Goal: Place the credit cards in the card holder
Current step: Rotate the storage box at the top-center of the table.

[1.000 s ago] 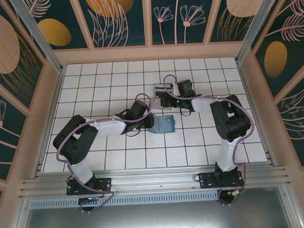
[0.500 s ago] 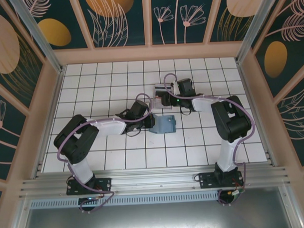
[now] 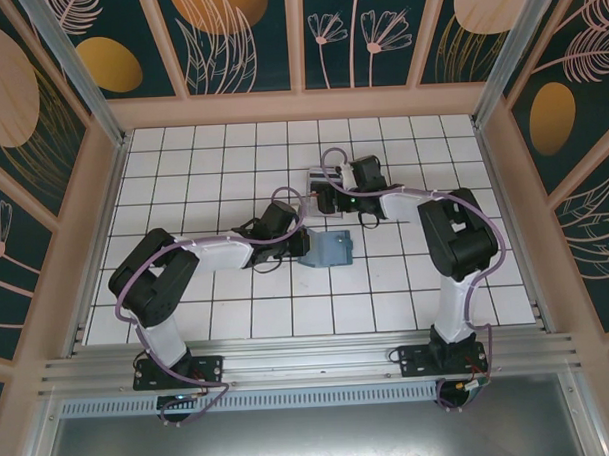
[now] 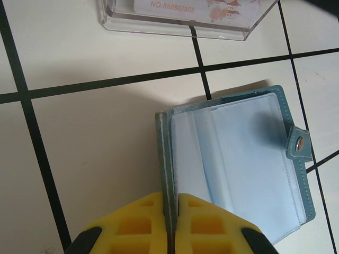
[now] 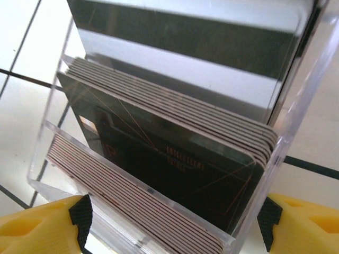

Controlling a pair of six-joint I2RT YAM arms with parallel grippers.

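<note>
The card holder (image 4: 238, 164) lay open and flat on the white tiled floor, its pale blue sleeves facing up and its snap tab on the edge away from the left gripper (image 4: 171, 211). That gripper was closed tight on the holder's teal cover at the spine edge, pinning it in place. No card showed in the sleeves.

Just beyond the card holder's far edge stood the clear plastic stand (image 5: 286, 132), and the credit cards (image 5: 175, 153) were packed upright in it in tiered rows, dark faces and a grey stripe showing. The right gripper (image 5: 172, 219) hung over the stand from its right side, its jaws spread wide, one yellow finger at each near corner of the stand, with nothing between them that they gripped. Whether the pads touched the stand's walls could not be told.

By my reading the step in hand was fetching the first card. Next the right jaws would need to narrow onto a single card's top edge, lift it clear of its neighbours, then carry it to the card holder and slide it into a sleeve
</note>
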